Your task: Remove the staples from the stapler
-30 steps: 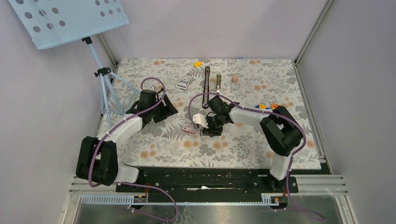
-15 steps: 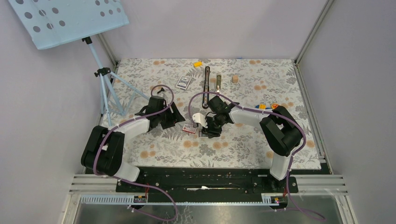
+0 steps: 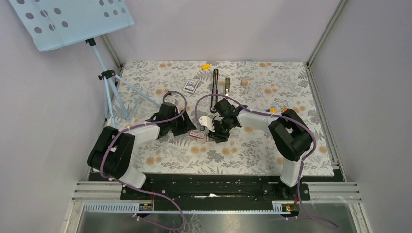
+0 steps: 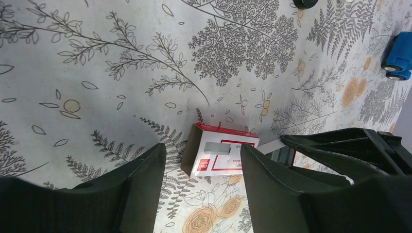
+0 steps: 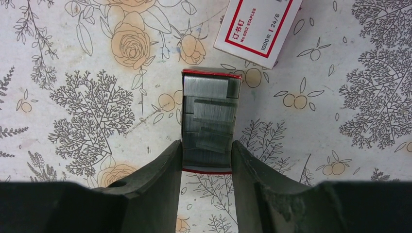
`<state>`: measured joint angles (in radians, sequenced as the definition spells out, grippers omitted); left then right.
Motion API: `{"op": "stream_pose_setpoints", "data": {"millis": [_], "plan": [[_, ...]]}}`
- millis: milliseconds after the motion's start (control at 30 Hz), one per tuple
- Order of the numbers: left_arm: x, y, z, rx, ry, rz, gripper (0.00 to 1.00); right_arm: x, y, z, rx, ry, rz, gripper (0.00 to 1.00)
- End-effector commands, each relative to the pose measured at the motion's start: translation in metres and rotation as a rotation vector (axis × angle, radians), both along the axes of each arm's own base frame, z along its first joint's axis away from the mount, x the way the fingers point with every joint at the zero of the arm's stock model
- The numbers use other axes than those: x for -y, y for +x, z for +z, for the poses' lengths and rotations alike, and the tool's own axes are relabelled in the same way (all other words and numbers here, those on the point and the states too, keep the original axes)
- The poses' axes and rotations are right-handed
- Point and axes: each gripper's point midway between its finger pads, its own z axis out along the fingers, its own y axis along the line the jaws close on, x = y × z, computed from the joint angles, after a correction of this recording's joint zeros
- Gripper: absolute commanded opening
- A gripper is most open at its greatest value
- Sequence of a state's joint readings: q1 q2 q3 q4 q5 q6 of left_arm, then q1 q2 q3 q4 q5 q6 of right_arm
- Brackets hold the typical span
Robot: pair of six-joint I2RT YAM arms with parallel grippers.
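Observation:
The black stapler [image 3: 215, 83] lies opened out at the back of the mat, with its silver-railed arm [image 3: 227, 86] beside it and no gripper on it. My right gripper [image 3: 217, 134] is shut on an open red-edged tray [image 5: 208, 171], a finger pressed against each side. Several grey staples [image 5: 209, 114] lie in strips in the tray. A red and white staple box [image 5: 257, 26] lies just beyond the tray. My left gripper [image 3: 188, 127] is open and empty, low over the mat. The same box [image 4: 221, 155] lies just ahead of its fingertips [image 4: 150, 160].
A white and grey printed box [image 3: 191, 85], a yellow block [image 3: 206, 66] and a wooden cube [image 3: 244, 82] lie near the stapler. A blue toy car [image 4: 397, 53] sits off to the right. A tripod music stand [image 3: 109, 82] stands at the mat's left edge.
My left arm has edged a little to the right, bringing its open gripper up to the red and white box. My right gripper has shifted slightly, still holding the tray.

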<state>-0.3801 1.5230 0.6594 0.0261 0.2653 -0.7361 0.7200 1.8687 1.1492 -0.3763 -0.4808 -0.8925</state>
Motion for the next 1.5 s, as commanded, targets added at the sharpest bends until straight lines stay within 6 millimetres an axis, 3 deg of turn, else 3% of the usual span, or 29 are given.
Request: {"op": "stream_pose_setpoints", "data": {"millis": [0,967,1467], "plan": [[0.003,-0.001,-0.009,0.002,-0.004,-0.004,0.62,-0.008,0.005,0.005,0.007,0.001,-0.007,0.43],[0.007,-0.008,-0.033,-0.035,0.086,-0.055,0.45,-0.022,0.018,0.006,0.016,-0.003,-0.024,0.42],[0.005,-0.009,-0.034,-0.034,0.115,-0.057,0.44,-0.022,0.029,0.011,0.035,-0.014,-0.119,0.41]]}}
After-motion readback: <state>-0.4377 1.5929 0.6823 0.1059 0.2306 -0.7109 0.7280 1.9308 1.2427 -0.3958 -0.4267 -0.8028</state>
